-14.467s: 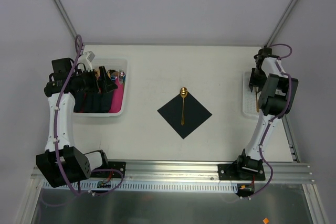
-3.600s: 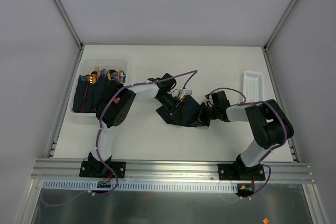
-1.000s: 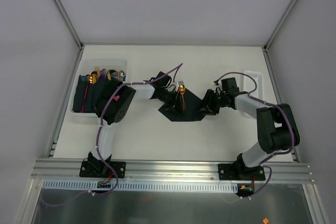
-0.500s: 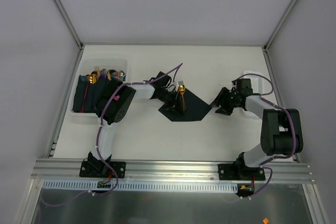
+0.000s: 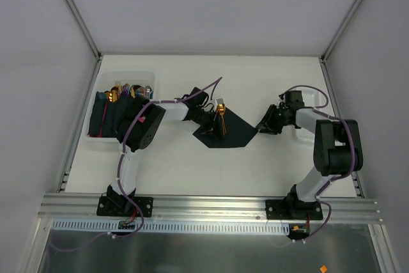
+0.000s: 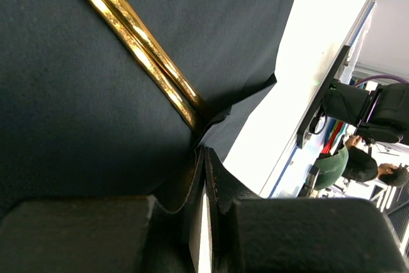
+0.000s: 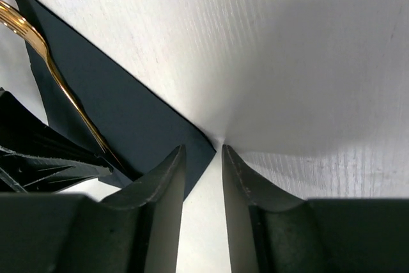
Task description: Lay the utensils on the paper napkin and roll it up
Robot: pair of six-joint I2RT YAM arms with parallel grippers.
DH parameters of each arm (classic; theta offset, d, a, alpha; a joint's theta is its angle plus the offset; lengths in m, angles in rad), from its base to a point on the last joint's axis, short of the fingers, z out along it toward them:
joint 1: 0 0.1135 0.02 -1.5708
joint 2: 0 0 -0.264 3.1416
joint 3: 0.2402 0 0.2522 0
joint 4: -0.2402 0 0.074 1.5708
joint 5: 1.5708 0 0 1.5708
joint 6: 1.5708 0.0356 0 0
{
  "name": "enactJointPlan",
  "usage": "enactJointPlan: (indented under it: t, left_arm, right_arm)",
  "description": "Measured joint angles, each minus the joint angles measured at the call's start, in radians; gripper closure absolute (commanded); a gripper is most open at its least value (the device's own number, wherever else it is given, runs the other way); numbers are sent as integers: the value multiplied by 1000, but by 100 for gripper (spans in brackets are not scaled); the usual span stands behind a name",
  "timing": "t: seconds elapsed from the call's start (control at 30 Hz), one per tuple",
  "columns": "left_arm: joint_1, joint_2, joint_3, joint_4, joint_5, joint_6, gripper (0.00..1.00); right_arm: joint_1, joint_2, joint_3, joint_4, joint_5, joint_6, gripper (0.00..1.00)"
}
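Observation:
The paper napkin (image 5: 233,133) lies dark navy at the table's middle, its front corner folded over. Gold utensils (image 5: 221,112) rest on it, heads toward the far side. In the left wrist view their gold handles (image 6: 137,49) run across the napkin (image 6: 77,107) down to my left gripper (image 6: 204,153), which is shut on a folded flap of the napkin at its front. My right gripper (image 5: 261,127) sits low at the napkin's right corner. Its jaws (image 7: 202,149) stand a little apart with the corner (image 7: 192,151) lying between the tips, ungripped.
A white bin (image 5: 128,73) at the far left holds folded dark and pink napkins and more cutlery. A narrow white tray (image 5: 301,135) lies at the right edge, partly under the right arm. Metal frame posts border the table.
My right gripper has pulled back to the right, off the napkin to its right corner, and its jaws have narrowed. The napkin's right side now lies flat. The left gripper has come down to the napkin and shut.

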Motion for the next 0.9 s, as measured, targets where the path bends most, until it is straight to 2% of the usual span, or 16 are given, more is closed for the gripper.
enactJointPlan:
  t: [0.07,0.1,0.13,0.3,0.67,0.9]
  left_arm:
    - [0,0,0,0,0,-1,96]
    - [0,0,0,0,0,-2,96]
    - [0,0,0,0,0,-3,96]
    - [6,2,0,0,1,-7,96]
    - [13,3,0,1,2,-14,96]
    - [20,8,4,4,2,-16,97]
  right_arm:
    - [0,13,14,-5,1,-12,72]
    - [0,19,22,-8,0,-18,76]
    - [0,27,29,-14,1,-24,84]
    - [0,42,41,-27,-10,-47,100]
    - [0,-19,44,-26,-84,-43,100]
    - [30,-66,105,-19,-144,16,100]
